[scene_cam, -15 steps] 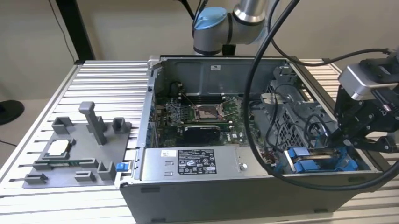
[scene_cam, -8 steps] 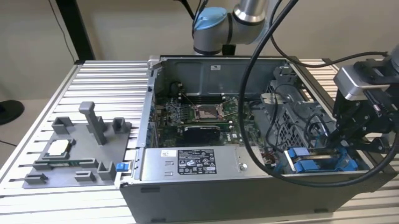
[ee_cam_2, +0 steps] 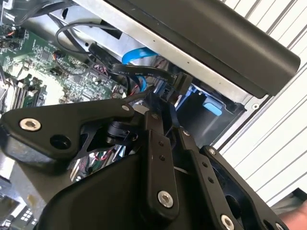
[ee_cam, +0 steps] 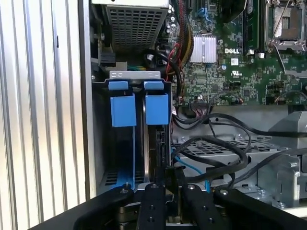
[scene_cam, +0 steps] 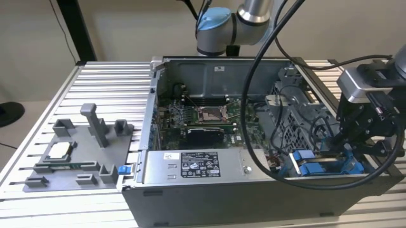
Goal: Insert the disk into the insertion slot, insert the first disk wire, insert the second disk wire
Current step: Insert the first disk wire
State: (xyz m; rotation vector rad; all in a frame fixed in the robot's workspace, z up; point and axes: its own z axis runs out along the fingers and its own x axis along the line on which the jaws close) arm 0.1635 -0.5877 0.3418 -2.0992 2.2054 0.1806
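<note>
- The hand (ee_cam: 171, 182) hangs just over the insertion slot (ee_cam: 106, 153); it is closed.
- The disk (ee_cam: 157, 109) sits edge-on inside that slot, in its blue carrier.
- Black cables (ee_cam: 216, 143) loop just beside it.
- Beyond lies the motherboard (ee_cam: 230, 62).

Exterior view sits high and well back, tilted down across the ribbed aluminium surface (scene_cam: 95, 80) onto the whole open dark grey computer case (scene_cam: 254, 202). Both wrist views ride in tight behind the black pincer (ee_cam_2: 163, 103) (ee_cam: 168, 179), peering straight into that case. All three share the green motherboard (scene_cam: 171, 121) (ee_cam_2: 33, 62) (ee_cam: 230, 67) and the bright blue plastic tabs (scene_cam: 311, 161) (ee_cam_2: 213, 106) (ee_cam: 122, 108).
</note>
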